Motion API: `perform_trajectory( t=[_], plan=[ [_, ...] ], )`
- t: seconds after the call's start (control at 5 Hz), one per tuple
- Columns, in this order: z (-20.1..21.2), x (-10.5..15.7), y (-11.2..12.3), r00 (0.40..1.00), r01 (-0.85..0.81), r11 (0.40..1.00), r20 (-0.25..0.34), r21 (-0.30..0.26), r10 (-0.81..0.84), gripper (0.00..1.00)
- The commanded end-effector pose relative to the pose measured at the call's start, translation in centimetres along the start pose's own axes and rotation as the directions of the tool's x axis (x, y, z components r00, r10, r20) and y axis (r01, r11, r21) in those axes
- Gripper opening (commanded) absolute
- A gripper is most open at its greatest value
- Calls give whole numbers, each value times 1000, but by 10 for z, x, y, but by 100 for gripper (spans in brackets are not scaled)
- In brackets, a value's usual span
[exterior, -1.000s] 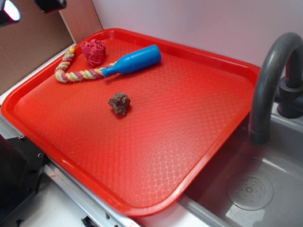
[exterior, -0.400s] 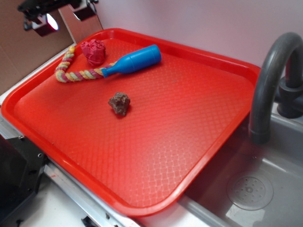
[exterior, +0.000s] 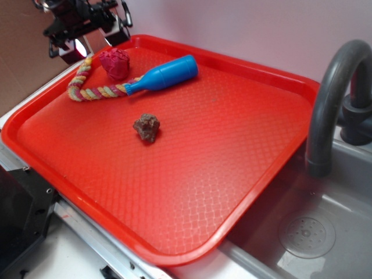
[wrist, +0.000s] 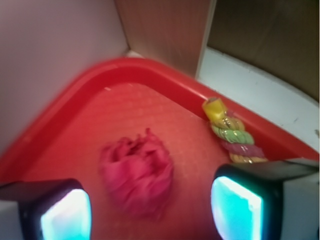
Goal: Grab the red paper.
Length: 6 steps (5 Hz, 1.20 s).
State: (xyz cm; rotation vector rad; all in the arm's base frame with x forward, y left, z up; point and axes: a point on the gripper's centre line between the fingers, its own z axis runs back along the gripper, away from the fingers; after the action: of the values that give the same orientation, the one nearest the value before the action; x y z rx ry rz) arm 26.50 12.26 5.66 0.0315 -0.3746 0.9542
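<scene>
The red paper (exterior: 115,63), a small crimson crumpled ball, lies in the far left corner of the red tray (exterior: 244,192), beside the rope toy. In the wrist view the red paper (wrist: 136,170) sits between and just ahead of my two lit fingertips (wrist: 65,215). My gripper (exterior: 81,26) hangs above the tray's far left corner, a little left of and above the ball. My gripper (wrist: 150,212) is open and empty, not touching the paper.
A blue bottle-shaped toy (exterior: 165,74) with a braided rope loop (exterior: 87,87) lies next to the paper; the rope end shows in the wrist view (wrist: 230,130). A brown wrinkly lump (exterior: 146,127) sits mid-tray. A grey tap (exterior: 334,99) and sink (exterior: 308,232) stand at right. Cardboard wall (exterior: 29,58) is at left.
My gripper has moved right and down from the upper left corner toward the red paper. Nothing on the tray has moved.
</scene>
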Motion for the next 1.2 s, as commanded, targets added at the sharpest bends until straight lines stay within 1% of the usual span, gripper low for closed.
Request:
perform_trajectory(
  t=[0.0, 0.2, 0.4, 0.6, 0.8, 1.0],
  plan=[
    [-18, 16, -3, 1000, 19, 999, -10, -28, -19, 100],
    [-29, 10, -6, 999, 35, 999, -29, -14, -35, 100],
    [-35, 5, -7, 999, 34, 999, -36, -6, -34, 51],
    [-32, 1, -7, 999, 43, 999, -30, -14, -43, 0],
    [-12, 3, -8, 999, 20, 1000, -32, 5, -20, 0],
    [20, 13, -14, 981, 93, 995, -164, -48, -100, 0]
  ],
)
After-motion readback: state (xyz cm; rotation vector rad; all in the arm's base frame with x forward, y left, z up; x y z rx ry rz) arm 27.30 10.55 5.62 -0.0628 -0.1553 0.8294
